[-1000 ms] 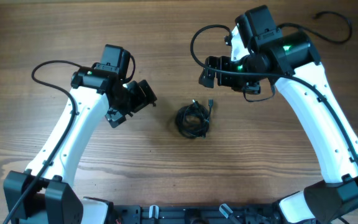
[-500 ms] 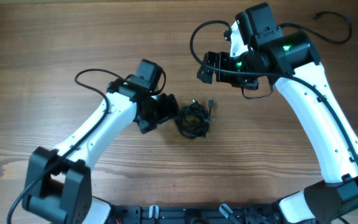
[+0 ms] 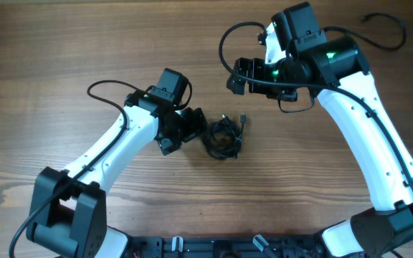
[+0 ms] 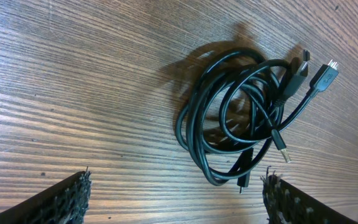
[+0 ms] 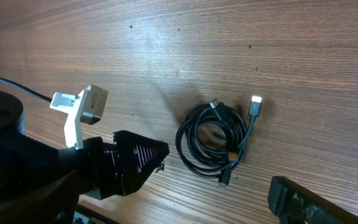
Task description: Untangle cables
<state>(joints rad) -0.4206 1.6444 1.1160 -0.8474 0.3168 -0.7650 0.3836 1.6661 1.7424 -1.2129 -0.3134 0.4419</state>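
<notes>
1. The left gripper [image 3: 194, 126] reaches in low from 9 o'clock, just beside the cables [image 3: 223, 136]. Its jaws are wide open and hold nothing.
2. The cables lie on the worktop [image 3: 63, 43] in one tangled bundle. No cord is pulled free yet, so all the work is left.
3. At 12 o'clock the right gripper [image 3: 239, 77] hangs apart from them. Its jaws are wide open.

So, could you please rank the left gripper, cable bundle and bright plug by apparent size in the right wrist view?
1. left gripper; it may be nearer.
2. cable bundle.
3. bright plug.
</notes>
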